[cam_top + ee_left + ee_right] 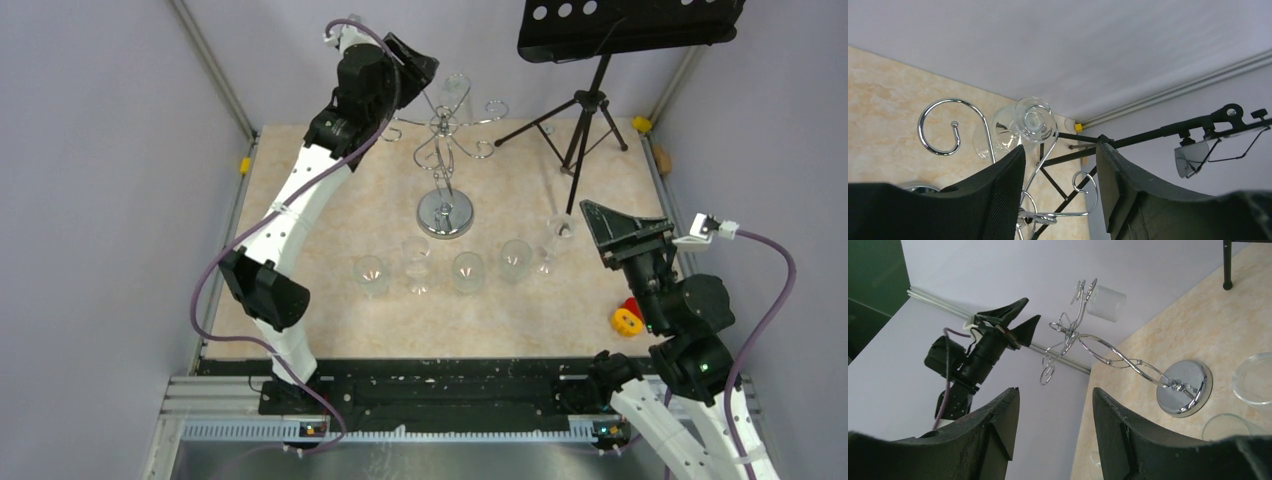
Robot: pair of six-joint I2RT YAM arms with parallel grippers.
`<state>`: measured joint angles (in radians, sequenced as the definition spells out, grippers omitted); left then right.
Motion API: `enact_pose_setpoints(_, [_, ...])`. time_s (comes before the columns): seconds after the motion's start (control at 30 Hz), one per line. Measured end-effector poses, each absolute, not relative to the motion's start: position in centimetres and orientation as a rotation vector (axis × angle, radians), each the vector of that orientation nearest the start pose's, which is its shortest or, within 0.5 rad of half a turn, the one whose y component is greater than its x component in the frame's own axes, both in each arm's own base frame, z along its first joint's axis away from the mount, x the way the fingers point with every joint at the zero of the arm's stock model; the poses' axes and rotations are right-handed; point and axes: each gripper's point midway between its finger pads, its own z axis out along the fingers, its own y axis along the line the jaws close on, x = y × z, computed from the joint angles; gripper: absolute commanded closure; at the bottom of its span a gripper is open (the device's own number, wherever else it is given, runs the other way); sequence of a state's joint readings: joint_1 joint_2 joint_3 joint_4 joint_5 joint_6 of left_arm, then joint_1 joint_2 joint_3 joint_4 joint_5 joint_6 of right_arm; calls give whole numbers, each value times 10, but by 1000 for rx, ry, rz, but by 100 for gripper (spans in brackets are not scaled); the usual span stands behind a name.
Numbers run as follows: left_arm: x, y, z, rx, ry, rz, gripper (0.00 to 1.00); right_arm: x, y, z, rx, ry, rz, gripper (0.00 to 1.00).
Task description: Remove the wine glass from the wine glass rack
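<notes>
Wine glass (1034, 120) hangs inverted, foot hooked in a curled arm of the wine glass rack (445, 150). Your left gripper (1060, 155) gapes near it (nothing held), aimed to grasp; right gripper (1055, 397) sits spread, well apart.

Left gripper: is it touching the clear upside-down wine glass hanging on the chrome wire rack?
Apart. The right wrist view shows bare wall between the open left gripper and the clear hanging wine glass.

We see a black tripod music stand (630, 28) at the far right of the beige marbled tabletop (330, 210), a row of clear glasses (467, 270) standing near the front, and a small yellow-and-red object (628, 318) at the right edge.
</notes>
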<state>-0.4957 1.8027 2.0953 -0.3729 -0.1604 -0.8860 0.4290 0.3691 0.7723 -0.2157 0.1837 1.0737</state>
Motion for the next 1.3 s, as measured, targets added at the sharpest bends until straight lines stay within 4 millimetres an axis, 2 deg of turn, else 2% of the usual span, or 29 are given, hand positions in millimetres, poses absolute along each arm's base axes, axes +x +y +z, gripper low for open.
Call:
enact_pose_setpoints(0.13, [493, -267, 433, -497, 1688, -940, 45, 201, 91, 390, 627, 1319, 1093, 44])
enact_pose_setpoints(0.3, [505, -279, 426, -508, 1687, -1046, 57, 202, 88, 389, 618, 1321, 1064, 44])
enact_pose_setpoints(0.43, [518, -287, 412, -529, 1714, -1117, 57, 202, 88, 388, 614, 1322, 1060, 44])
enact_pose_setpoints(0.57, [525, -286, 397, -563, 1744, -1115, 55, 202, 89, 389, 614, 1322, 1061, 44])
enact_pose_setpoints(0.77, [526, -282, 394, -585, 1760, -1086, 56, 202, 88, 388, 615, 1323, 1060, 44])
enact_pose_setpoints(0.9, [532, -282, 401, -590, 1756, -1073, 56, 203, 87, 386, 622, 1326, 1051, 44])
enact_pose_setpoints(1.07, [534, -282, 399, -597, 1768, -1064, 56, 203, 85, 383, 636, 1333, 1034, 44])
enact_pose_setpoints(1.3, [539, -277, 387, -629, 1792, -1009, 57, 203, 83, 381, 643, 1338, 1024, 44])
